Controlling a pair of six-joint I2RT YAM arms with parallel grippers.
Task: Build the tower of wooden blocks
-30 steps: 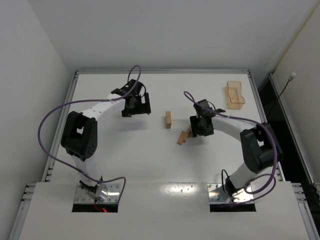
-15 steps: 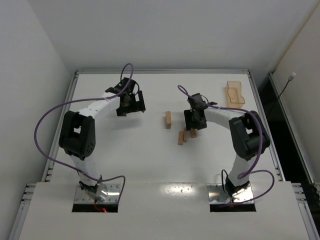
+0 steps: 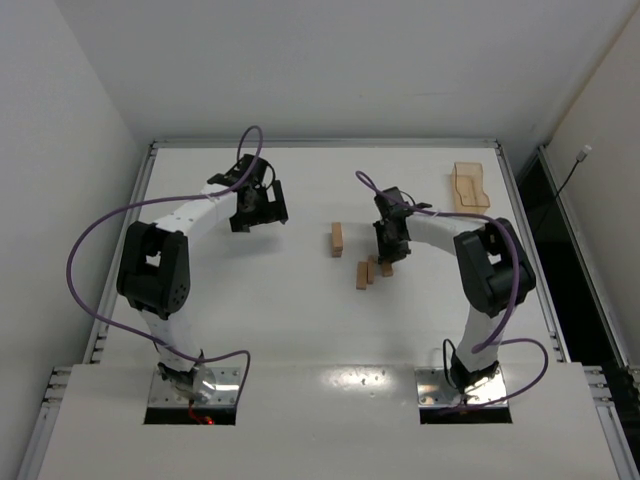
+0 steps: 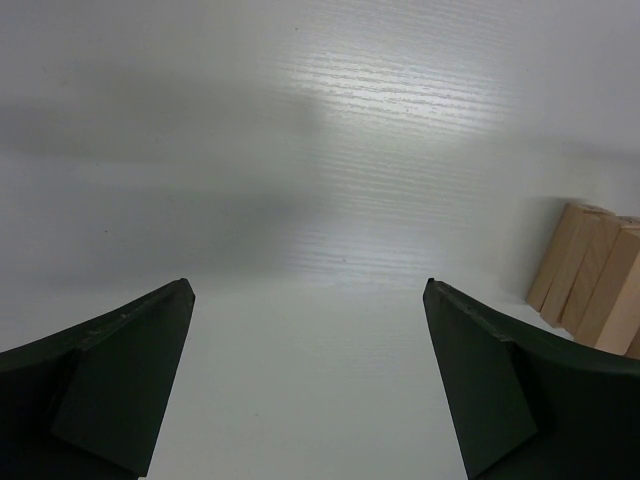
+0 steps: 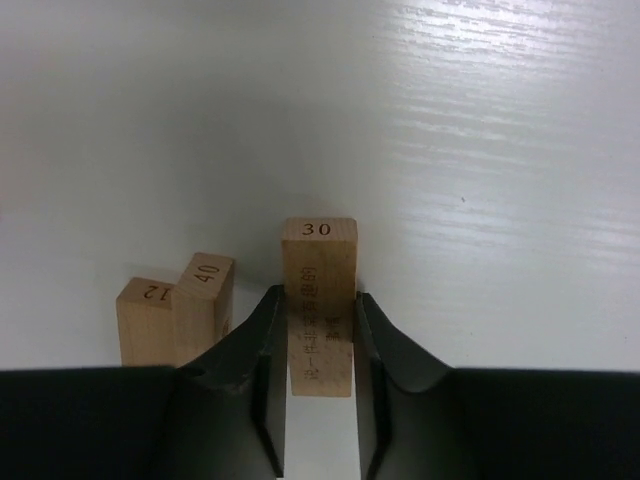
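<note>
Clamping pale block 30 [image 5: 318, 290], right tool [image 5: 318, 335] sits beside two loose blocks [image 5: 175, 315]; short tan wood block tower [image 3: 337, 240] stands mid-worktop [image 3: 300, 330], far from edges; left tool [image 4: 308, 290] apart.

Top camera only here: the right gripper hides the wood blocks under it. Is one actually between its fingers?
Observer: Yes. On the right wrist camera the right gripper pinches the block stamped 30 by its long sides.
Operator: Any neighbours crowding it?
Observer: The block stamped 12 and the block stamped 40 sit together just outside one finger, and a gap separates them from the pinched one.
Operator: And the other arm?
Observer: The left gripper is wide open, holding nothing.
</note>
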